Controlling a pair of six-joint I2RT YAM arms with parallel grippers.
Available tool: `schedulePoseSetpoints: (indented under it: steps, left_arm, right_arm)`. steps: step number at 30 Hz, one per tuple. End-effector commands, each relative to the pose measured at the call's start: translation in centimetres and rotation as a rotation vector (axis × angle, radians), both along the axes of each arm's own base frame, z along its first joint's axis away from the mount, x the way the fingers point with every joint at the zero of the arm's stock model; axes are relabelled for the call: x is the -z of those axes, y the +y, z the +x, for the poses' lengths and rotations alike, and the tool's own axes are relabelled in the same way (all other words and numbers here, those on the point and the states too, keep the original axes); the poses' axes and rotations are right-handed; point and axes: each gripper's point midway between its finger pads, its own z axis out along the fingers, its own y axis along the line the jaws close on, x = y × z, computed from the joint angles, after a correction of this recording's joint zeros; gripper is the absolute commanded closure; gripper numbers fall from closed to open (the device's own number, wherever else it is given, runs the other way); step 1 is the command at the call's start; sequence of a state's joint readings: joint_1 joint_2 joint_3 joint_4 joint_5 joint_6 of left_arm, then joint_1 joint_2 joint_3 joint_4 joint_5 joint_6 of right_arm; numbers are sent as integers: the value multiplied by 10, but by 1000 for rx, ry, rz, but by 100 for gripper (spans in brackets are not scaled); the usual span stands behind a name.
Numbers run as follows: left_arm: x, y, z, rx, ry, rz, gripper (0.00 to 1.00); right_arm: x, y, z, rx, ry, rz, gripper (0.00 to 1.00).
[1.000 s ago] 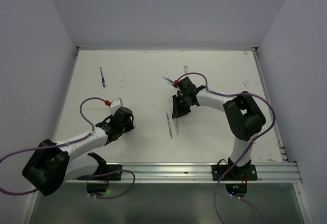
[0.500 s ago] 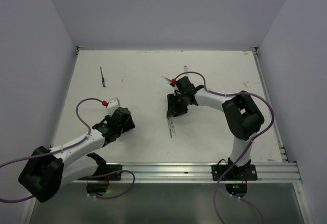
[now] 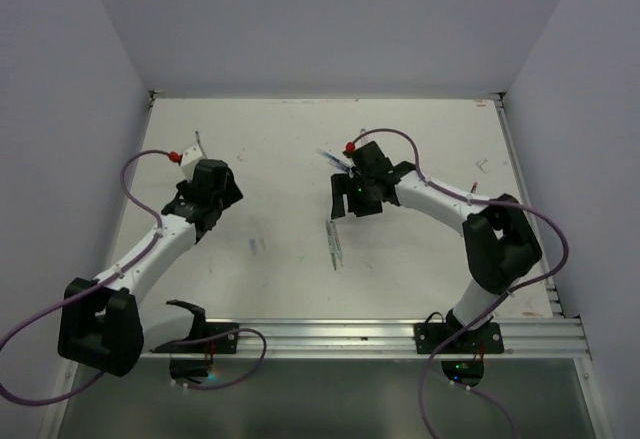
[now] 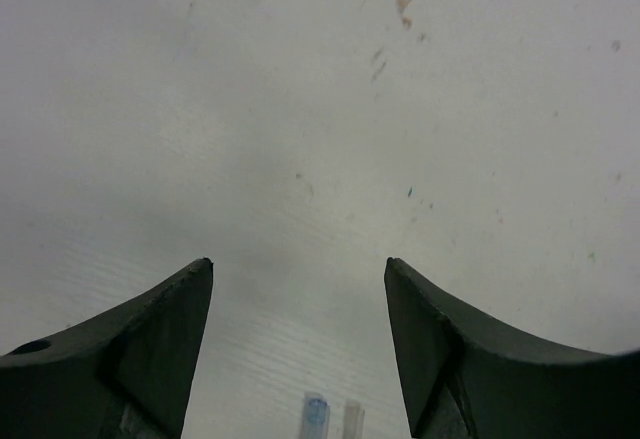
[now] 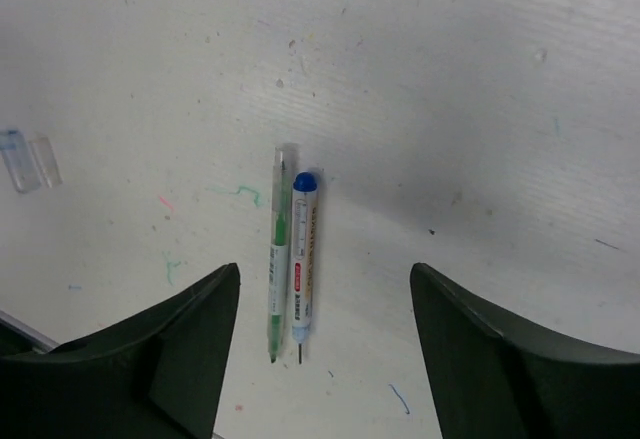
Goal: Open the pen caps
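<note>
The white tabletop (image 3: pixel 420 259) is scuffed and marked with ink. A brown stain (image 4: pixel 405 4) sits in the left wrist view, and a small green scribble (image 5: pixel 245 191) in the right wrist view. Near the middle of the tabletop two pens lie side by side and parallel, just beside each other. One is a clear pen with green ink (image 5: pixel 281 249). To its right is a white pen (image 5: pixel 304 259), blue at one end with a fine tip at the other. Plain pale walls (image 3: pixel 300 19) close in the left, far and right sides. A metal rail (image 3: pixel 400 334) runs along the near edge.
</note>
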State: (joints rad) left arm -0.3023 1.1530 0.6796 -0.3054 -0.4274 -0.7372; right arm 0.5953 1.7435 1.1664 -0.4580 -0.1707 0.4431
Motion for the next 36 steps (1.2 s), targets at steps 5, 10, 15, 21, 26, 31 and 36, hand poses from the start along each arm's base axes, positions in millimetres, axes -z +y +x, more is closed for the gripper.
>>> schedulePoseSetpoints:
  steps: [5,10,15,21,26,31,36]
  left_arm:
    - [-65,51,82,-100,-65,220,30]
    - [-33,78,134,-78,-6,232,36]
    - [10,84,167,-23,43,134,45]
    - [17,98,188,-41,3,143,49]
    - [31,105,200,-46,46,158,50]
    - [42,110,207,-40,57,152,55]
    - [59,112,206,-37,88,132,60]
  right_arm:
    - [-55,-45,2,92,-179,-113,21]
    - [-56,-67,-6,111,-202,-186,21]
    - [-61,-71,-17,82,-248,-148,19]
    - [-75,-76,-18,75,-296,-144,14]
    - [-84,-71,-20,58,-311,-103,15]
    - [-85,-65,-24,38,-312,-71,15]
    - [-86,-63,-24,34,-311,-55,15]
